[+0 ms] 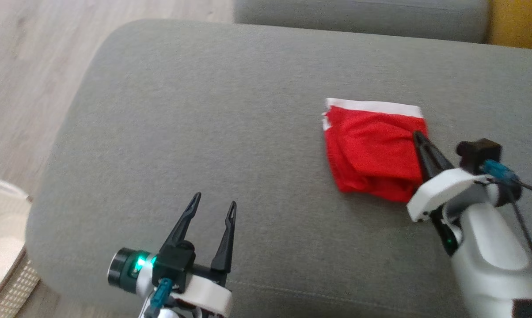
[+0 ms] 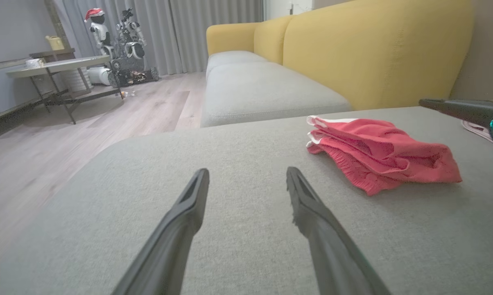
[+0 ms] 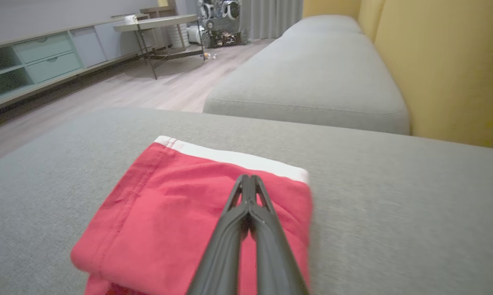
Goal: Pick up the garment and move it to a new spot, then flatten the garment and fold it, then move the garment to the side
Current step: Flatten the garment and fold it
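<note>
Folded red garment [image 1: 372, 150] toward grey sofa cushion's [image 1: 204, 110] right side, right tool [image 1: 418, 134] clenched above its right edge, left tool [image 1: 215, 198] released near front edge.

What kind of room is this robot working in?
Most likely a living room: a yellow-backed sofa with grey seat cushions, a low sideboard with drawers along the wall, and a wood floor.

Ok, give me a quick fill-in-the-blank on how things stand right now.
1. The red garment has a ___ band along one edge.
2. The left gripper has its fingers ___.
3. The right gripper is ___, tips over the garment.
4. The garment lies on a ___ cushion.

Missing words: white; open; shut; grey.
</note>
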